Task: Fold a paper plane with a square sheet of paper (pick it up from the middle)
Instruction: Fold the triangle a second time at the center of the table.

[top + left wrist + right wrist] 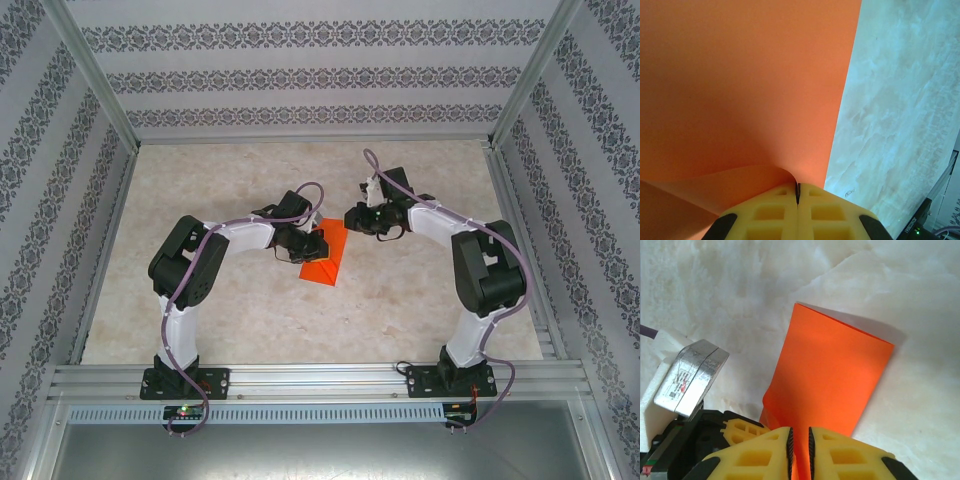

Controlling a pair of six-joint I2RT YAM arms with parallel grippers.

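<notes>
1. At the middle of the table (240,310), between the two arms, lies the sheet (325,258). It is bright orange, and its outline is a long rectangle rather than a square, so it looks folded over once.
2. Left gripper (797,197): the fingers are pressed together, and a curled-up flap of the sheet runs into the seam between them. I judge it clamped on that edge.
3. Right gripper (800,445): the fingers stand a narrow slit apart at one end of the sheet, with orange showing in the gap. The slit is wider than paper, so I read it as not gripping. Whether a pad touches the sheet I cannot tell.
4. Handling: the paper is thin, light and limp. It will likely sag when lifted, slide on the smooth table, and crumple or tear if the two grippers pull against each other. The best hold is a raised edge or flap near the fold line, while the other gripper pins the flat part.
5. Hidden: from the left wrist the sheet's corners run off the picture. From above, the grippers cover its left edge and far corner. How many layers lie there is hard to make out.
</notes>
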